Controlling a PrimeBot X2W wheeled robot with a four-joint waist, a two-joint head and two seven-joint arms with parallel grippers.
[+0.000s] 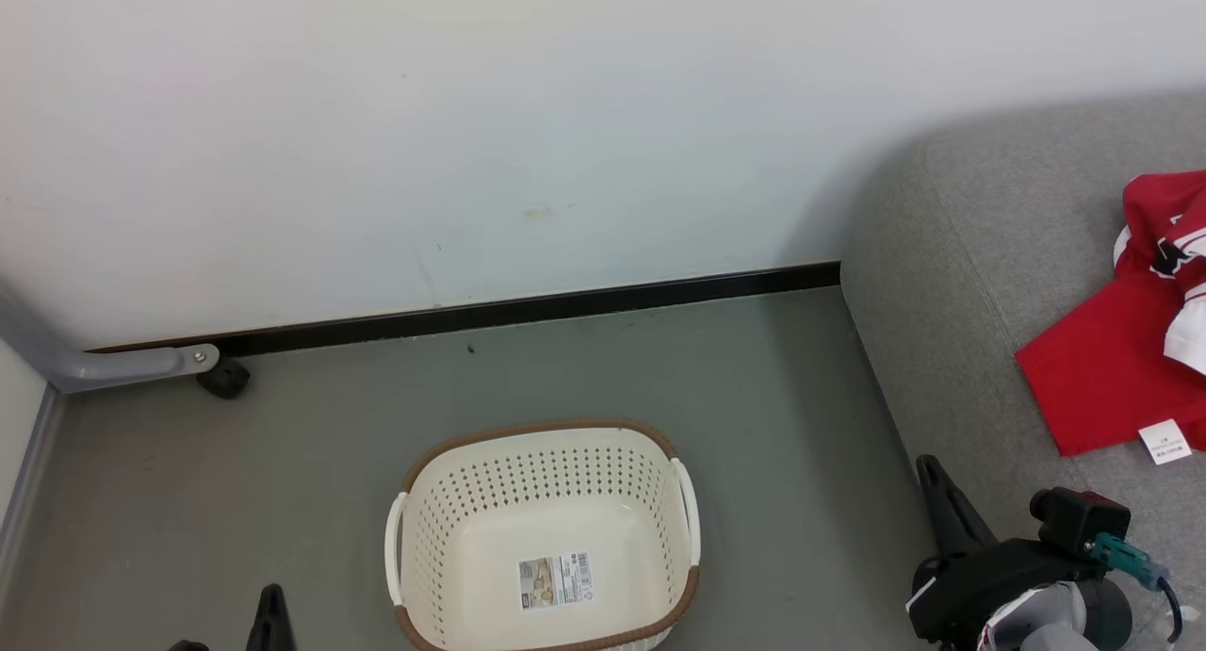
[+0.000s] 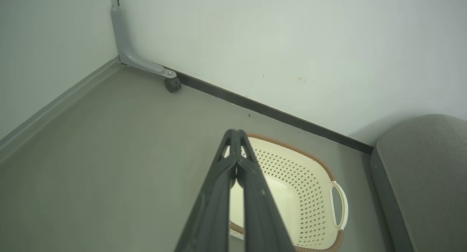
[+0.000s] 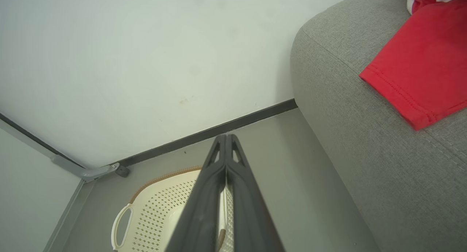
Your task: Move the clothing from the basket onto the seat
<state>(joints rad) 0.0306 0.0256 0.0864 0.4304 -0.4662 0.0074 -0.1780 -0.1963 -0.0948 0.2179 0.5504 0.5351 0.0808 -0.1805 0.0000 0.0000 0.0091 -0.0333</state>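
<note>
Left gripper (image 2: 236, 132) fingers pressed together, nothing held. Right gripper (image 3: 226, 136) fingers likewise pressed together, nothing gripped. Basket (image 1: 528, 486) seen on floor (image 1: 773, 425) between both grippers. Clothing (image 1: 1098, 373) laid on seat (image 1: 942, 284), well apart from basket, near right gripper.

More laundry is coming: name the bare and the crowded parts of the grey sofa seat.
The grey fabric sofa seat is bare between its rounded left edge and the red white-striped clothing, and in front of the white tag. Crowded: its right side, under the clothing.
</note>
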